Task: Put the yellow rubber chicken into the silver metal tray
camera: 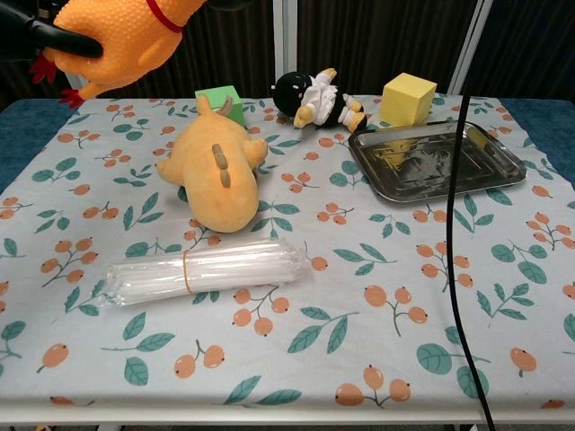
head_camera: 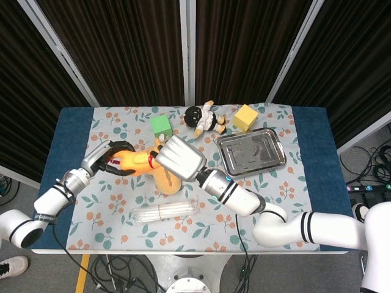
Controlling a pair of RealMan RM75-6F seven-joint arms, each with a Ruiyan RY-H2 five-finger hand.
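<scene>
The yellow rubber chicken (head_camera: 131, 163) is off the table (head_camera: 73, 128), held in the air by the left hand (head_camera: 110, 163), whose dark fingers wrap around its rear end near the red feet. In the chest view the chicken (camera: 117, 36) hangs high at the upper left, above the cloth. The right hand (head_camera: 180, 157) is raised close to the chicken's front end, showing only its silver back to the head camera, with its fingers still closed on the chicken. The silver metal tray (head_camera: 252, 151) sits well apart toward the right side of the table, with nothing in it. Between chicken and tray lie an orange plush toy (camera: 216, 175) and, further back, a small doll (camera: 319, 101). By this reckoning the pickup is done, while the carry across to the tray and the release are left; a handover from the right hand to the left is under way
</scene>
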